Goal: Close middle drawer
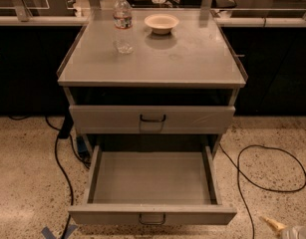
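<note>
Under the tabletop, the middle drawer is standing wide open at six o'clock, closing not begun, while the hand is hovering at five o'clock, well apart, whether spread or pressed together I cannot tell.

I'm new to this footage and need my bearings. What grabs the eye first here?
The wide grey metal middle drawer, pulled far out and empty, low in the picture. Next, the clear plastic water bottle and small pale bowl on the grey cabinet top. The gripper shows only at the lower right corner.
</note>
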{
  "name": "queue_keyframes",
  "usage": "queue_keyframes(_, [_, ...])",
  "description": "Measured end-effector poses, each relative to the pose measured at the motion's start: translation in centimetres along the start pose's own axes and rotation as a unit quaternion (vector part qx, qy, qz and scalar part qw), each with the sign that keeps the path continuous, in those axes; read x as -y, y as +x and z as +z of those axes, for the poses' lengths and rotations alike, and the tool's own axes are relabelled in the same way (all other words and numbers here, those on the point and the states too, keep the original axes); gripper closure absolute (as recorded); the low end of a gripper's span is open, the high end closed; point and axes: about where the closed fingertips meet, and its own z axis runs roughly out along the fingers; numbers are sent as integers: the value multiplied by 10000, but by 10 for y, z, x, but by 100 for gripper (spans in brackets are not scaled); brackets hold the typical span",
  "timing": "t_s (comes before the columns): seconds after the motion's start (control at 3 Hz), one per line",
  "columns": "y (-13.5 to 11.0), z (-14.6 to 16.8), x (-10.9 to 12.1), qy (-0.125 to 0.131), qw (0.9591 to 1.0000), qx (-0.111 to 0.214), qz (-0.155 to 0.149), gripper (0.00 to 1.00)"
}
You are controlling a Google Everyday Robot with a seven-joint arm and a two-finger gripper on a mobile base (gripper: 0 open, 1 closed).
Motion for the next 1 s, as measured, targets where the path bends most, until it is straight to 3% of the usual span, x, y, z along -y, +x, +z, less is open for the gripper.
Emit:
queue_keyframes(0.33, [1, 15, -9, -50, 10000, 61, 7, 0])
queue_keyframes(0.67, [3, 67, -6, -215, 9994, -62, 251, 0])
queue_keyframes(1.0, [3, 67, -6, -216, 9994, -62, 251, 0])
